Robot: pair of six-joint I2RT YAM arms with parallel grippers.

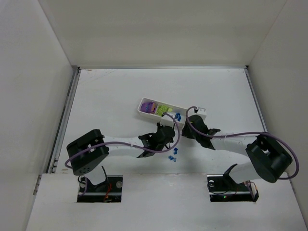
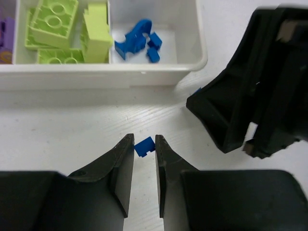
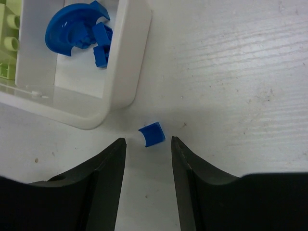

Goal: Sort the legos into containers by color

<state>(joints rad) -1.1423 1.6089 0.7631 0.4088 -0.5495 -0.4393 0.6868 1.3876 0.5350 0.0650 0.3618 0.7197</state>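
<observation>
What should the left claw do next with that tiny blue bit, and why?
Probably lift it slightly: the left gripper seems pinched on the blue piece, and the tray compartment holding the other blue pieces lies just ahead, behind a raised wall.

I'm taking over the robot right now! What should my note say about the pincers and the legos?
Left pincer: shut on a tiny blue piece, just short of the tray.
Right pincer: open, with a second blue piece just ahead of its tips, lying on the table beside the tray's end and not touched.
Done: purple bricks, yellow-green bricks and some blue bits each sit in their own compartment.
Left: drop both blue pieces in the blue compartment, then fetch the loose blue ones near the left arm.
</observation>
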